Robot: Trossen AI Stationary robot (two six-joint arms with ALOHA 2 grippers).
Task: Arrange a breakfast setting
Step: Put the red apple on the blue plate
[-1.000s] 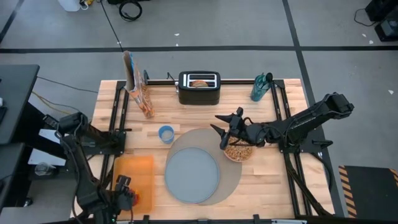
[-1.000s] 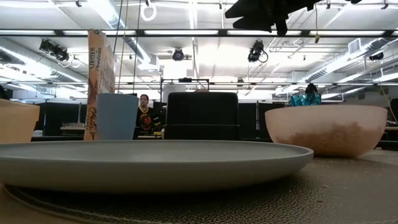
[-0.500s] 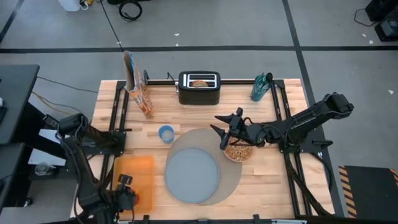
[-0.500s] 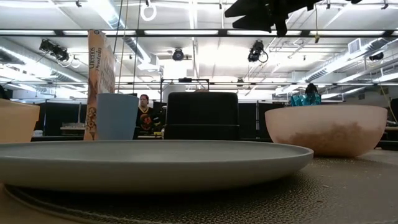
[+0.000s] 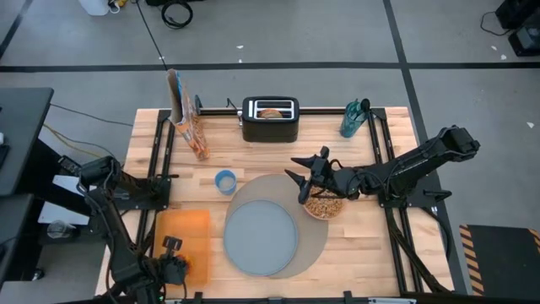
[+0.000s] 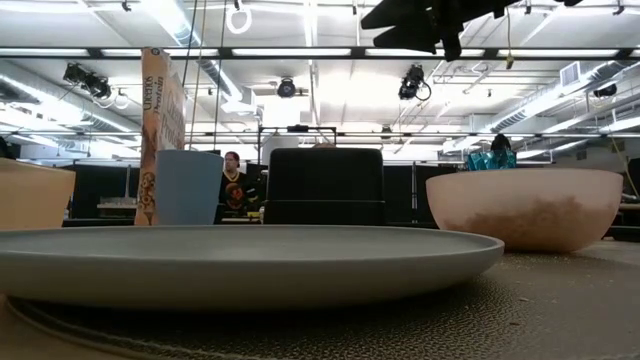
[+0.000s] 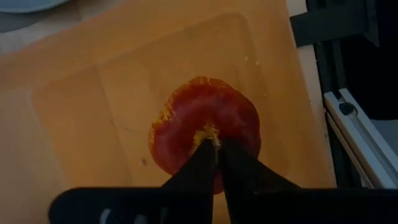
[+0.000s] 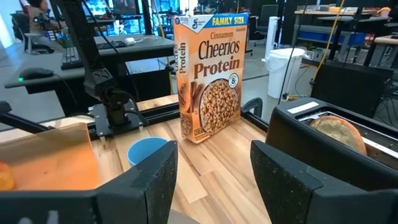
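Left gripper (image 7: pixel 214 144): at the worktop's front-left corner, over the orange bin, fingers drawn together with their tips on top of the red apple; whether they grip its stem cannot be told
Red apple (image 7: pixel 205 140): sitting in the orange bin (image 5: pixel 182 242), towards the bin's front edge, under the left gripper
Orange bin: along the front-left part of the worktop, just left of the mat
Cereal box (image 5: pixel 176 100): upright near the worktop's back-left corner, a Cheerios Protein front showing in the right wrist view (image 8: pixel 208 74)
Small blue cup (image 5: pixel 225 181): upright on the bare wood, left of centre, just off the mat's back-left edge
Grey mat (image 5: pixel 316 239): large and round, on the front-centre part of the worktop
Blue-grey plate (image 5: pixel 260 238): lying on the mat, towards its front-left side
Black toaster (image 5: pixel 270 119): at the middle of the worktop's back edge
Bagel (image 5: pixel 270 112): standing in a toaster slot, its top showing
Pink bowl (image 5: pixel 323 206): on the mat's right edge, holding cereal, just right of the plate without touching it
Right gripper (image 5: pixel 300 171): held above the mat's back-right edge beside the bowl, fingers spread apart and holding nothing
Teal cup (image 5: pixel 353 118): upright near the worktop's back-right corner
Person (image 6: pixel 233 176): far off in the room behind the table, seen in the low view between cup and toaster
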